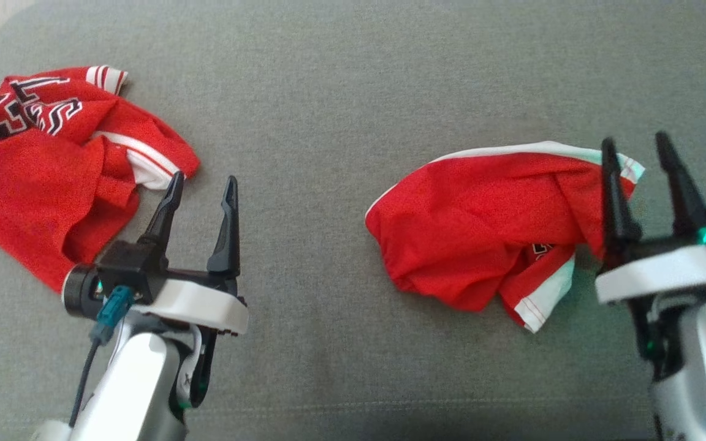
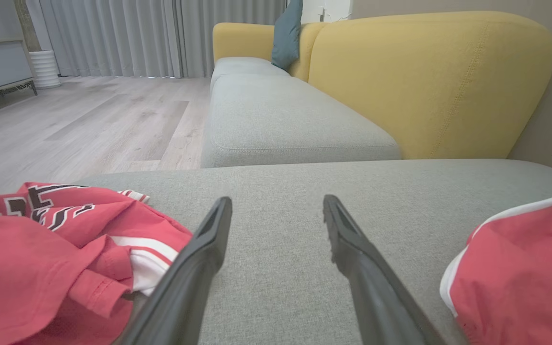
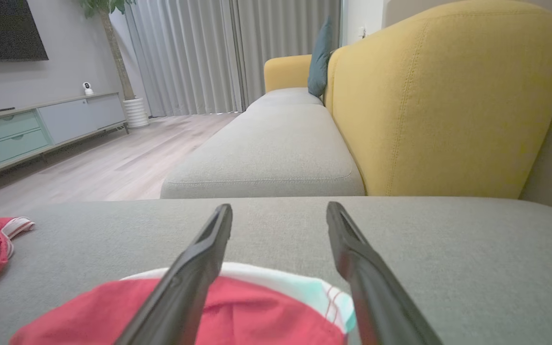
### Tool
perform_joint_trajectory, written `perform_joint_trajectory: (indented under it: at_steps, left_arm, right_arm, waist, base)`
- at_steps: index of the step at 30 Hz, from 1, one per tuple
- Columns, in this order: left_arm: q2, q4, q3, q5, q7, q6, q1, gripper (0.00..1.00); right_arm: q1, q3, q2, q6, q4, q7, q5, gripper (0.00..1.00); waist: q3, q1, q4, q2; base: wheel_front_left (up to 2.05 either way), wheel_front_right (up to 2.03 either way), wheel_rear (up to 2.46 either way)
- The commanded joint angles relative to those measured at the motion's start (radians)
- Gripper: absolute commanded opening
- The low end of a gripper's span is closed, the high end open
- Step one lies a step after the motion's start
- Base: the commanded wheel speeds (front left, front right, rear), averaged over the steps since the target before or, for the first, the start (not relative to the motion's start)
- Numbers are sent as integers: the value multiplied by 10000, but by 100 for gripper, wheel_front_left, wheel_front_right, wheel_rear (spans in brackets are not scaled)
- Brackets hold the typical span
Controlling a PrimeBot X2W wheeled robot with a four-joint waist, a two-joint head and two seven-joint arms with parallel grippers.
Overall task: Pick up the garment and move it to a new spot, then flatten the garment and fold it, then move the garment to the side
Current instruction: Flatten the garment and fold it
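Left of your left gripper (image 1: 204, 177), whose jaws are spread wide and empty, lies a crumpled red mesh jersey with black-and-white lettering (image 1: 40, 165). Both forearms reach up the grey fabric cushion (image 1: 328, 92). The bunched red garment with white trim (image 1: 482, 226) lies right of centre, its right edge under your right gripper (image 1: 635, 139), whose 2 fingers are parted and hold nothing.

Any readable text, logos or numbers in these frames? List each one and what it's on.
Left red garment: block lettering, black with white outline, creased and cut off by folds; no whole word reads.
Right red garment: a scrap of dark print at a fold, too small to read.
Grey cushion: no text.
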Motion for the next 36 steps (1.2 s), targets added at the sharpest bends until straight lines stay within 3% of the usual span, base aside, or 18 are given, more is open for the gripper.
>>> perform_joint_trajectory:
  at_steps: [1,10,24,36]
  left_arm:
    - [162,-310,384,83,-121,-21,-134,100]
    - [224,-355,449,-5,-121,69,234,100]
    - [355,-540,375,-32,-96,102,269,100]
    - [-563,-413,-1421,5,1168,-1203,-1508,100]
  right_arm:
    - [247,284,74,-7,-538,-76,-7,100]
    - [1402,684,623,-7,-1616,237,27,100]
    - [1622,590,904,-7,-1953,468,-44,100]
    - [1379,617,835,-7,-2110,676,-54,100]
  waist:
    - [-91,0,-39,0]
    - [-395,0,-244,0]
    - [-318,0,-264,0]
    - [341,0,-446,0]
  base:
    - [0,0,0]
    - [0,0,0]
    - [0,0,0]
    - [0,0,0]
